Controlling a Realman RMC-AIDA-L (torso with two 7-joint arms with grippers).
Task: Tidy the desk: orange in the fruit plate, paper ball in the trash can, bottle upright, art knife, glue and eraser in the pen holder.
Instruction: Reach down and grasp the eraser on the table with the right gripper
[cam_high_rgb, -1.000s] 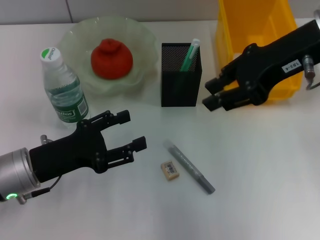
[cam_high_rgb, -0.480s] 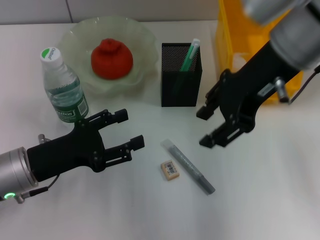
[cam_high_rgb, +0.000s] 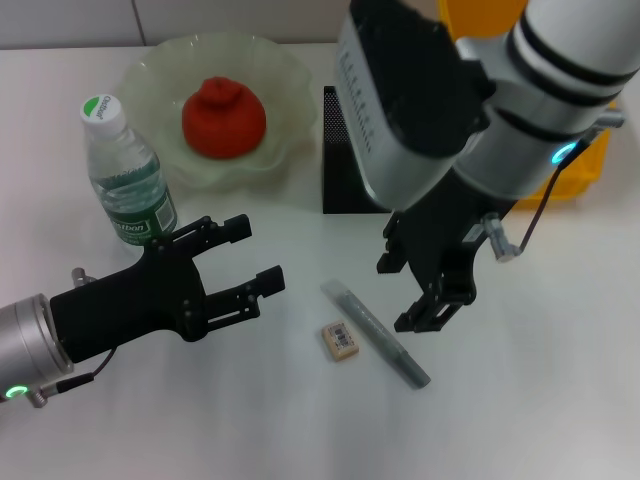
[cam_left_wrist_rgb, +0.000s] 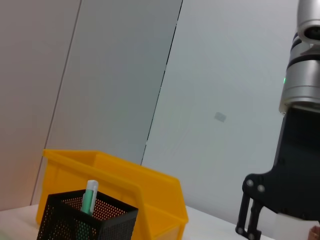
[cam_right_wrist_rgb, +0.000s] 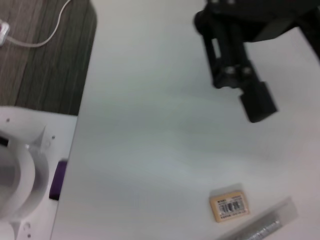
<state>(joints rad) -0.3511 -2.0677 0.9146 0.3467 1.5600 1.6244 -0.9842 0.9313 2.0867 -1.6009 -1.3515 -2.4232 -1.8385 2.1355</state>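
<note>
The orange (cam_high_rgb: 223, 118) lies in the pale-green fruit plate (cam_high_rgb: 150, 75). The bottle (cam_high_rgb: 128, 175) stands upright beside the plate. The tan eraser (cam_high_rgb: 340, 339) and a grey stick (cam_high_rgb: 378, 333) lie on the table; both also show in the right wrist view, the eraser (cam_right_wrist_rgb: 229, 208) and the stick (cam_right_wrist_rgb: 260, 227). My right gripper (cam_high_rgb: 405, 293) is open and hovers just right of the stick. My left gripper (cam_high_rgb: 255, 255) is open and empty, left of the eraser. The black mesh pen holder (cam_high_rgb: 342, 185) is partly hidden by my right arm; a green stick (cam_left_wrist_rgb: 90, 196) stands in it. The paper ball is out of view.
The yellow trash can (cam_high_rgb: 585, 165) stands at the back right, mostly behind my right arm, and shows in the left wrist view (cam_left_wrist_rgb: 115, 175). The right wrist view shows the table's edge with dark floor and a cable (cam_right_wrist_rgb: 45, 37) beyond it.
My right arm has swung from beside the yellow trash can towards the table's middle, and its open gripper now hangs by the grey stick. The left gripper has barely moved.
</note>
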